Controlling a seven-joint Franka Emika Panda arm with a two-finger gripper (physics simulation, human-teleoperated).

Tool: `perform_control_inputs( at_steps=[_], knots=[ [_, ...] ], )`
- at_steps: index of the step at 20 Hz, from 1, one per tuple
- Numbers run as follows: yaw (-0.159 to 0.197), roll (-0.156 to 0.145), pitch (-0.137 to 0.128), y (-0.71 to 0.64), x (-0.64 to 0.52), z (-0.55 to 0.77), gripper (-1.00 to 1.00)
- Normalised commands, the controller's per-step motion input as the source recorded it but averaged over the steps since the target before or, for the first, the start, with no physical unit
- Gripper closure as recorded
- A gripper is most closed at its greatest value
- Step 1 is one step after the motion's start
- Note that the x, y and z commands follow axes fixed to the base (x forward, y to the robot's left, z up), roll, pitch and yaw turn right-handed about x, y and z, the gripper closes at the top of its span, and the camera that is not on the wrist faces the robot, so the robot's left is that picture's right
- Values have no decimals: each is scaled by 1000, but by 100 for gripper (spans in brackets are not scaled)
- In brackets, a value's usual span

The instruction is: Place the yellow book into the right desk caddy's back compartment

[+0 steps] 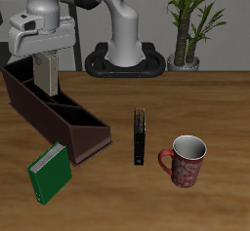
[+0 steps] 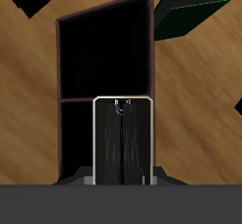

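1. Gripper (image 1: 46, 76) clenched on the yellow book (image 1: 46, 71), which hangs upright, long axis vertical, directly over the right desk caddy (image 1: 59, 118).
2. Wrist view: book (image 2: 123, 141) seen edge-on, sitting over a dark cell; the back compartment (image 1: 24, 84) appears to lie just beneath it. Judgement: a descent with a sideways shift is all that remains, with the book kept parallel to the cell walls.
3. Bench (image 1: 195, 103) is wood-grained. A green book (image 1: 49, 172) leans by the caddy's near end; a black book (image 1: 141, 137) and a mug (image 1: 186, 160) stand well apart.
4. Room: potted plant (image 1: 190, 25) behind.
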Motion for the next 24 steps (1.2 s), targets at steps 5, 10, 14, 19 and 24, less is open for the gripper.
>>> perform_control_inputs(
  at_steps=[5,10,14,19,24],
  knots=[
    [-20,-16,5,-101,-72,-103,100],
    [-17,-27,8,-121,-98,-127,100],
    [-5,-2,16,-52,-37,-139,100],
    [8,-20,10,-135,22,-117,100],
    [-15,-25,3,-118,47,-74,100]
  ],
)
